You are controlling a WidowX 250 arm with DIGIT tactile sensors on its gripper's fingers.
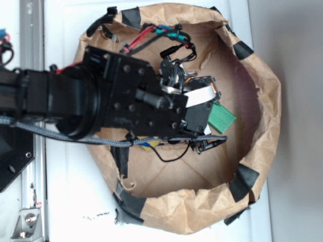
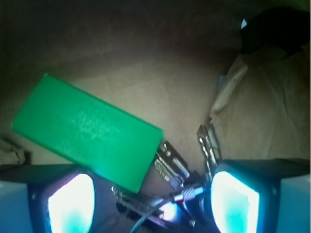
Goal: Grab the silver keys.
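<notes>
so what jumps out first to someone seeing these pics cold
In the wrist view the bright green block fills the left half of the paper floor, and the silver keys lie right beside its lower right corner, between the two glowing fingers. In the exterior view the black arm reaches into the crumpled brown paper bag, covering most of what is inside, with part of the green block and a bit of a yellow and blue item peeking out.

Nothing readable here, honestly: no text, labels, brand names or numbers in either view. The green block (image 2: pixel 87 131) has a plain face with only faint scuffing, and the silver keys (image 2: pixel 177 182) are too blurry and glare-washed in the wrist view to make out any stamping. The brown paper bag (image 1: pixel 262 96) and its black tape patches (image 1: pixel 244 182) carry no print I can see either.
</notes>
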